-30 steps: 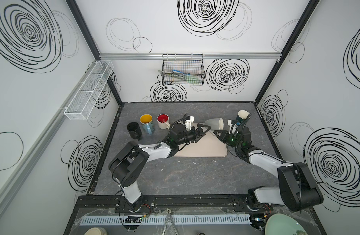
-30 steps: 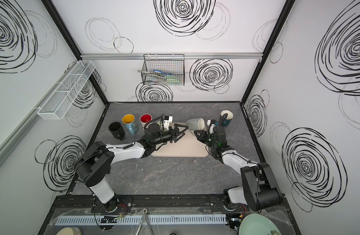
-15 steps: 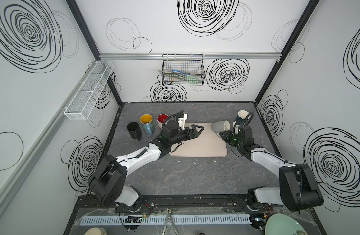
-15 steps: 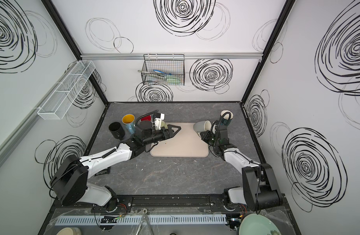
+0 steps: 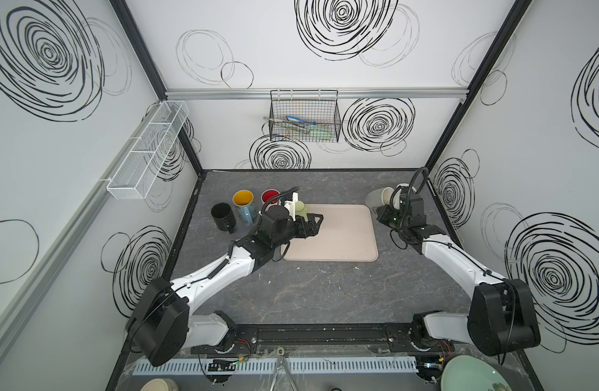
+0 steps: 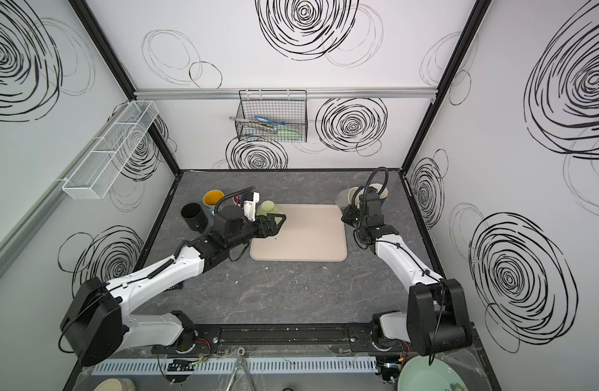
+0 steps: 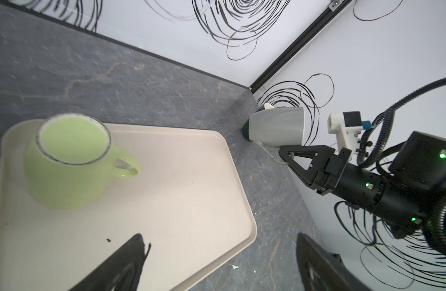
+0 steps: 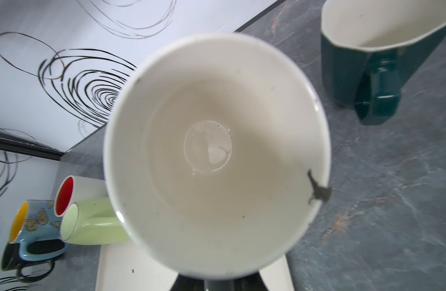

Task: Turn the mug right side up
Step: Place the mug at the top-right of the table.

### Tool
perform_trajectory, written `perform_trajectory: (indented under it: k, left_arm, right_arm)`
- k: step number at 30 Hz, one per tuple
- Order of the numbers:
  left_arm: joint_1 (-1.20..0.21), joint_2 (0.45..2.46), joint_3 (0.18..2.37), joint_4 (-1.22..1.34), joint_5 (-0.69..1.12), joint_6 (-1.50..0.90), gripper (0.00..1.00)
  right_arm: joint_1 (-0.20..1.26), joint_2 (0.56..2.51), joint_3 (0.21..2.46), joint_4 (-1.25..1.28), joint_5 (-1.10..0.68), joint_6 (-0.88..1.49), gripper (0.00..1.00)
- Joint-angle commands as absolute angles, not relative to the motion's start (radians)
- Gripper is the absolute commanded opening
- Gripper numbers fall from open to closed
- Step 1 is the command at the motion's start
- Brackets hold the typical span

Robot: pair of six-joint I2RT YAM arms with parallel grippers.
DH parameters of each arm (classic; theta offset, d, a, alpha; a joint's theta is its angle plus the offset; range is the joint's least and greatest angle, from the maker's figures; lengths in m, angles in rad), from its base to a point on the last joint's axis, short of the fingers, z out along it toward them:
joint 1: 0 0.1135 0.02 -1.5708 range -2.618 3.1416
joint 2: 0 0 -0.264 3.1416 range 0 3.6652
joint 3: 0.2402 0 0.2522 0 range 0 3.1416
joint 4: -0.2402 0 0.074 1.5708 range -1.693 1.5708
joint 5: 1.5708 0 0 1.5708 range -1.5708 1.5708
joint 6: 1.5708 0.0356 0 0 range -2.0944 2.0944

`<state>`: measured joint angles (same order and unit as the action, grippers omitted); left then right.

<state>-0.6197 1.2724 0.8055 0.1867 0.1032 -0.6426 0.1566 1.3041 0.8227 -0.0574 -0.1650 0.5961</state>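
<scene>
The grey table (image 5: 325, 291) carries a tray (image 5: 342, 237) at mid-back. My left gripper (image 5: 315, 223) hangs over the tray's left end beside a green mug (image 7: 65, 171), jaws spread and empty. My right gripper (image 7: 286, 151) is at the far right corner, jaws pinching the white mug (image 7: 277, 128) by its rim. The mug lies sideways in the grip, mouth toward my wrist, just beside a teal mug (image 8: 337, 75). I judge it to be glazed ceramic: stiff, weighty, slick and easy to chip. A rim pinch could swivel, so I'd bite deep on the wall.
</scene>
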Motion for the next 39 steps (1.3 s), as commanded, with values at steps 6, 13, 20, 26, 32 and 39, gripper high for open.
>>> perform_trajectory:
  k: [6,13,20,26,32,39]
  left_arm:
    - [-0.653,1.169,0.625,0.275,-0.074,-0.532,0.96]
    - [-0.667,1.122,0.486,0.422,-0.209,-0.433,0.96]
    - [-0.678,1.093,0.451,0.440,-0.228,-0.433,0.96]
    - [-0.691,1.102,0.434,0.458,-0.250,-0.411,0.96]
    - [-0.693,1.119,0.444,0.446,-0.262,-0.415,0.96]
    - [-0.693,1.120,0.445,0.444,-0.261,-0.421,0.96]
  right_arm:
    - [0.147,1.294,0.994,-0.219,0.019,0.475,0.00]
    - [0.115,1.358,1.114,-0.316,0.027,0.440,0.00]
    - [0.068,1.432,1.198,-0.344,0.013,0.423,0.00]
    - [0.053,1.509,1.251,-0.329,0.020,0.416,0.00]
    - [0.034,1.622,1.323,-0.324,-0.030,0.416,0.00]
    - [0.031,1.734,1.401,-0.338,-0.022,0.403,0.00]
